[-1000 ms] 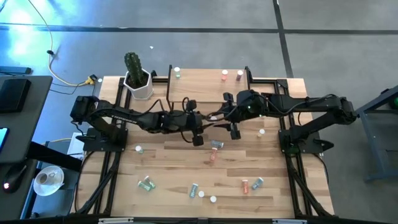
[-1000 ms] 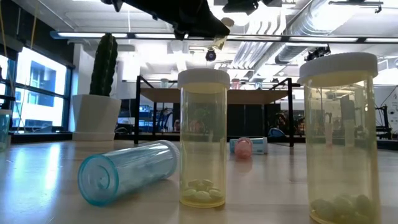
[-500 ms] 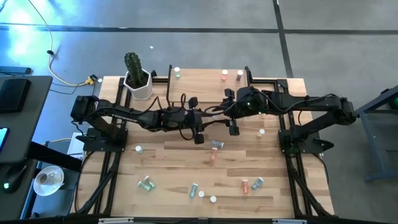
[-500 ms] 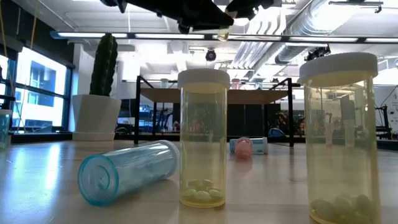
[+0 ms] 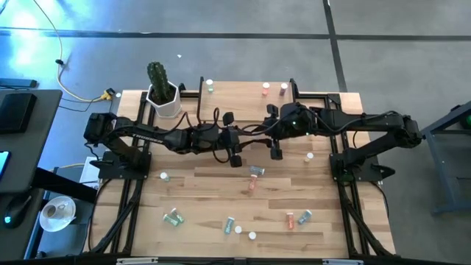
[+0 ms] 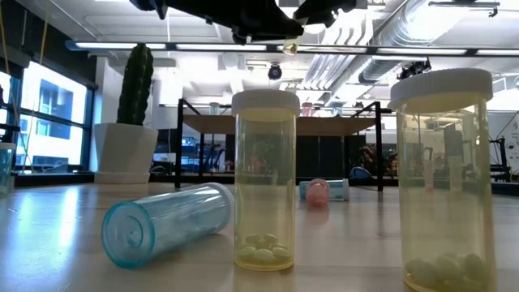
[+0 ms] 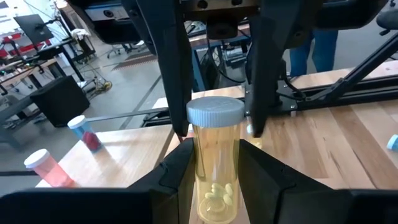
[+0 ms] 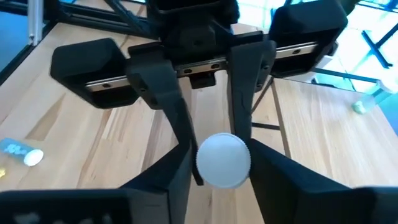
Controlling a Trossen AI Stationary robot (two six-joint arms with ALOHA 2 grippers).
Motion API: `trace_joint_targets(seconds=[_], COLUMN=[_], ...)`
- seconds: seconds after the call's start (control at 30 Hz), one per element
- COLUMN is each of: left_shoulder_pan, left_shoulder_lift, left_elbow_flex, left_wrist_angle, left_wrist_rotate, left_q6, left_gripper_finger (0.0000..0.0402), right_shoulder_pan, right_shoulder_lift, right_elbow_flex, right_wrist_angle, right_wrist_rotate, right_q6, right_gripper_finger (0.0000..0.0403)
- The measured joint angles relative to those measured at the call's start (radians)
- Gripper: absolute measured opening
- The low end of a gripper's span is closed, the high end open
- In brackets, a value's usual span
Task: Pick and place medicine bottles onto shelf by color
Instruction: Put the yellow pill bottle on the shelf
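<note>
High over the table's middle, a yellow medicine bottle [image 7: 214, 177] with a white cap [image 8: 222, 160] hangs between both grippers. My left gripper [image 5: 237, 152] is shut on its body. My right gripper [image 5: 274, 146] faces it from the right, its fingers closed around the cap end. The light-wood shelf [image 5: 239, 94] stands at the far edge with a green bottle [image 5: 210, 87] and two pink-red ones [image 5: 266, 90] upright on it. Several more bottles lie or stand on the near half of the table, among them a teal one [image 6: 166, 223] on its side. My left gripper pinches the yellow bottle's body [image 7: 214, 186] between its two fingers [image 7: 177, 171], below the cap. The fingers come nearly level from the table's left. The bottle is lifted clear, cap end up, pills at its bottom. My right gripper has its two fingers [image 7: 174, 93] on opposite sides of the bottle's white cap [image 7: 214, 112]. They slant down at it from the table's right. In the right wrist view the cap's round top fills the gap between the fingers.
A white pot with a cactus [image 5: 163, 97] stands at the far left beside the shelf. Loose bottles lie under the grippers [image 5: 255, 171] and along the near edge [image 5: 174, 218] [image 5: 289, 219]. Two upright yellow bottles [image 6: 265, 182] [image 6: 442, 178] stand near the low camera.
The two grippers have moved a little toward the far edge above the table's middle, the left one with the bottle. In the low view the right gripper has come slightly lower beside the left one at the top.
</note>
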Motion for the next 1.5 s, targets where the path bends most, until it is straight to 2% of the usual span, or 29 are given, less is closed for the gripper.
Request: trace_joint_targets(seconds=[0.2,0.6,0.73,0.93,1.13,1.37,1.5], left_shoulder_pan=[0.001,0.002,0.002,0.002,0.010,0.050,0.081], left_shoulder_lift=[0.000,0.000,0.000,-0.001,-0.083,-0.206,-0.267], left_elbow_flex=[0.000,0.000,0.000,0.000,0.000,-0.009,-0.078], left_wrist_angle=[0.001,-0.002,-0.007,-0.061,-0.208,-0.403,-0.412], left_wrist_rotate=[-0.003,-0.004,-0.004,-0.037,-0.135,-0.124,-0.123], left_q6=[0.000,-0.008,-0.009,-0.009,-0.022,-0.061,-0.093], left_gripper_finger=[0.0097,0.0101,0.0123,0.0179,0.0206,0.0198,0.0191], right_shoulder_pan=[0.000,0.000,0.000,-0.005,-0.051,-0.159,-0.241], right_shoulder_lift=[0.000,0.000,0.000,0.000,0.002,0.007,0.044], right_elbow_flex=[0.000,0.000,0.000,0.000,0.016,0.077,0.144], right_wrist_angle=[0.000,0.000,0.000,0.002,0.010,0.031,0.018], right_wrist_rotate=[0.016,0.016,0.018,0.038,0.038,0.030,0.020], right_q6=[0.009,0.025,0.025,0.025,0.025,0.014,0.002], right_gripper_finger=[0.0108,0.0106,0.0106,0.0106,0.0106,0.0106,0.0106])
